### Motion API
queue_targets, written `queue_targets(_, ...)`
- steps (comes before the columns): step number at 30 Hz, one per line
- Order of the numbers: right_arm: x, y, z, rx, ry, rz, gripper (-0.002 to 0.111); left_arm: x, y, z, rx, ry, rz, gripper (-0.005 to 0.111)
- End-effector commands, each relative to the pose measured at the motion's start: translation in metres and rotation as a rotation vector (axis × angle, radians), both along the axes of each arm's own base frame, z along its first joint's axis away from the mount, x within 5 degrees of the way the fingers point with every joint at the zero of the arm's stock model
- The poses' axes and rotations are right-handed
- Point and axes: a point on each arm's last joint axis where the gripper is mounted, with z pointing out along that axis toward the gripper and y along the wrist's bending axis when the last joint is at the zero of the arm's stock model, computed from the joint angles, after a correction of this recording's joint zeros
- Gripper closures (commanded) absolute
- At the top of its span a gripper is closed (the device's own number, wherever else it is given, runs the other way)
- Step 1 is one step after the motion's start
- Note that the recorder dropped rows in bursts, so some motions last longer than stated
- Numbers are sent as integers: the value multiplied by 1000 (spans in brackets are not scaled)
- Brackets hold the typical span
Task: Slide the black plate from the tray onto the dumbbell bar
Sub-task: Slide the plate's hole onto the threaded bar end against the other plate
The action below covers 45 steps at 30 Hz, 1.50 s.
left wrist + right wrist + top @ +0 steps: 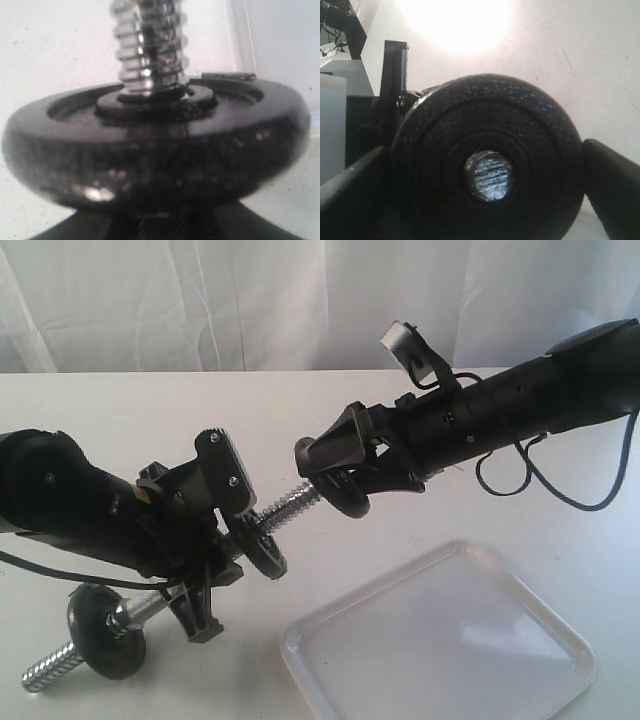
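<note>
My right gripper [335,480] is shut on the black plate [350,496], holding it on edge above the table. In the right wrist view the plate [485,125] sits between both fingers [355,185], and the dumbbell bar's end face [489,176] shows inside its centre hole. My left gripper [213,555] is shut on the dumbbell bar [290,504], which tilts up toward the plate. The left wrist view shows the threaded end [150,45] rising out of another black disc [155,145] on the bar; the left gripper [160,227] is mostly hidden beneath it.
The white tray [560,640] lies at the front right with nothing in it. A second disc [262,545] sits on the bar just past my left gripper. A third disc [105,630] sits near the bar's low end, close to the table's front left.
</note>
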Motion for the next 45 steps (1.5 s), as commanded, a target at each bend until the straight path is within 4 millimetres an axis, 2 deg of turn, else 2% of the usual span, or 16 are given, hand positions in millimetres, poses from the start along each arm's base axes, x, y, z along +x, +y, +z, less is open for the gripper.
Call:
queue_targets(1, -15, 19, 11, 111, 37, 123, 108, 18, -8, 49, -197, -306, 123, 107)
queue_targets(37, -11, 21, 18, 191, 9, 86, 108, 22, -7, 54, -222, -364, 156, 107)
queue_targets(39, -11, 21, 18, 191, -1, 90, 99, 22, -7, 54, -221, -362, 155, 107)
queue_targets(40, -11, 21, 18, 191, -2, 91, 91, 21, -7, 53, -219, -357, 152, 107)
queue_targets(43, -11, 21, 18, 191, -2, 91, 56, 21, -7, 53, -217, -351, 149, 107)
queue_targets(45, -11, 21, 18, 191, -4, 92, 43, 21, -7, 53, -217, -351, 149, 107)
